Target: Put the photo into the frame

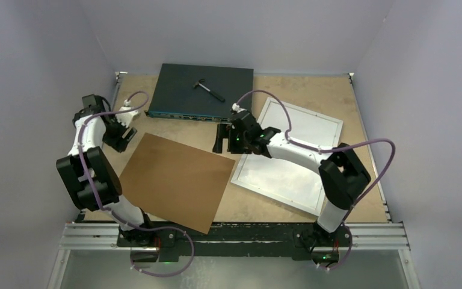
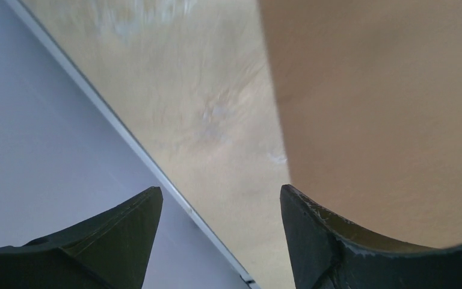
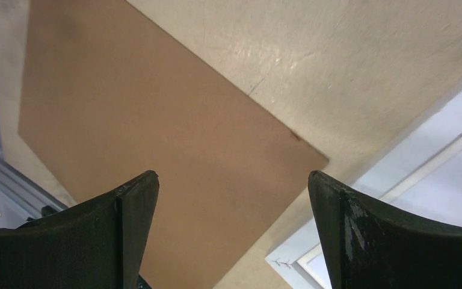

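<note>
1. My left gripper (image 1: 127, 131) and right gripper (image 1: 219, 139) both gape wide, holding nothing
2. The frame (image 1: 304, 123) lies flat by the desk's right edge, just beside my right gripper, long axis near-to-far
3. No photo in view; a brown board (image 1: 174, 180) lies left of centre

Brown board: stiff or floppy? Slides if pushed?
The brown board lies flat with straight edges, so probably stiff. It looks thin, likely light and hard to lift off the table. Its smooth face suggests easy sliding.
</note>
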Motion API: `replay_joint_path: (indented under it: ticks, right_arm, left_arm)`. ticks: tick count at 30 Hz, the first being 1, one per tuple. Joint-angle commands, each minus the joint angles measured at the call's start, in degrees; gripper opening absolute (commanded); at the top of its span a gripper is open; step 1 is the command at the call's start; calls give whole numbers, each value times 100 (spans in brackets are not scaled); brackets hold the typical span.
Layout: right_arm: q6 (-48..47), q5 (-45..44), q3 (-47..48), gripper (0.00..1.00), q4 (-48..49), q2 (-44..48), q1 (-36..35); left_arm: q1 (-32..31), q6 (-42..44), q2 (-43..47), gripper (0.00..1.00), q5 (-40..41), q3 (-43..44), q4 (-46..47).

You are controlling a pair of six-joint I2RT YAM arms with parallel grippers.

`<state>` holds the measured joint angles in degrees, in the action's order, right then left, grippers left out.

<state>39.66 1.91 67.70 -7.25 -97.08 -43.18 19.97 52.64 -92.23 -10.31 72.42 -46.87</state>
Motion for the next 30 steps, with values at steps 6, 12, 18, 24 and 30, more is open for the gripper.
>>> replay_joint_path:
  ticks: [6,12,18,24,30]
  right_arm:
    - [892,-991,372,99,-654,-92,-1315]
    - [1149,-691,-142,99,-735,259,-1687]
    - [1467,-230,-482,99,-545,90,-2062]
    - [1752,-218,-759,99,-367,100,-2149]
    - [1842,-20,-855,99,-178,-355,-2149]
  left_arm:
    - [444,-59,-245,62,619,-901,1198]
    - [473,-406,-503,56,499,-953,1575]
    - [467,-573,-549,55,237,-1215,1810]
    - [414,-746,-370,53,147,-1665,2063]
    - [404,-937,-365,49,262,-1963,2323]
